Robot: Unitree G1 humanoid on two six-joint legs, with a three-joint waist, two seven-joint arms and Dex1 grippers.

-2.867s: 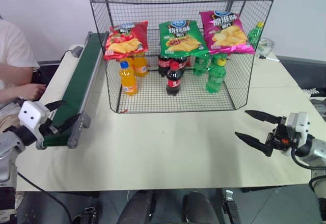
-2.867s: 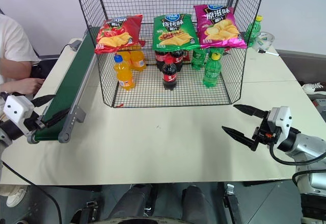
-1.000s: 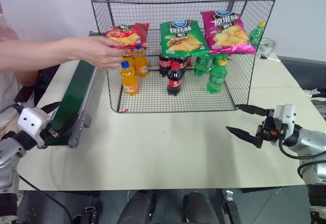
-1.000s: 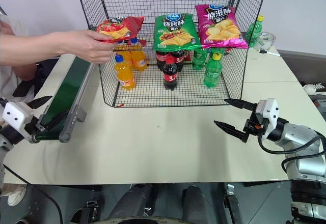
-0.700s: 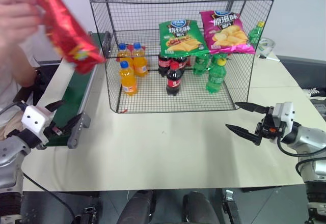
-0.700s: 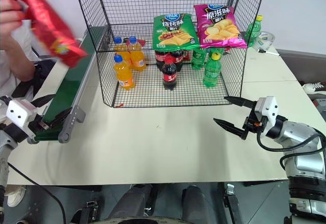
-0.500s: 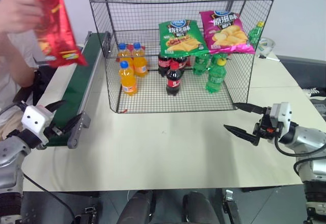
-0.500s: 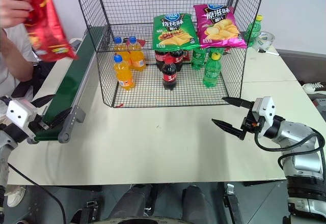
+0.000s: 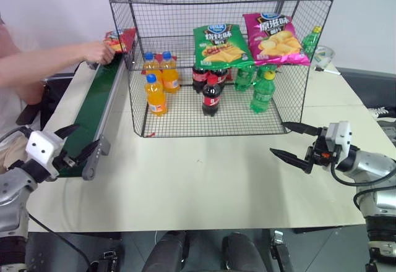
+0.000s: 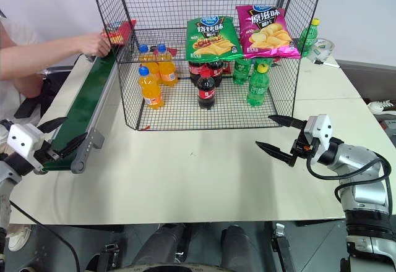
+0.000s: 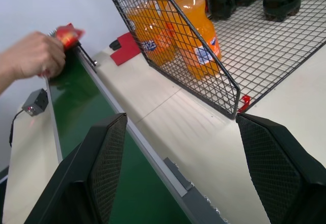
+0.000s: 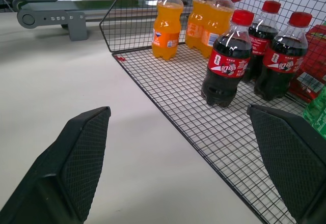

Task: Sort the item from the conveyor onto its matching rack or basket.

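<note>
My left gripper hangs released at the near end of the conveyor; my right gripper gapes wide, empty, over the table in front of the rack. Farther off, a person's hand holds the red chip bag at the conveyor's far end.

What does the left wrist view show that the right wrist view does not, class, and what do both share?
Left wrist view alone: a person's hand setting the red chip bag on the far end of the green conveyor, between the open left gripper fingers.

Right wrist view alone: a green bottle, seen past the open right gripper.

Both: the orange soda bottles inside the black wire rack, and the cream table.
</note>
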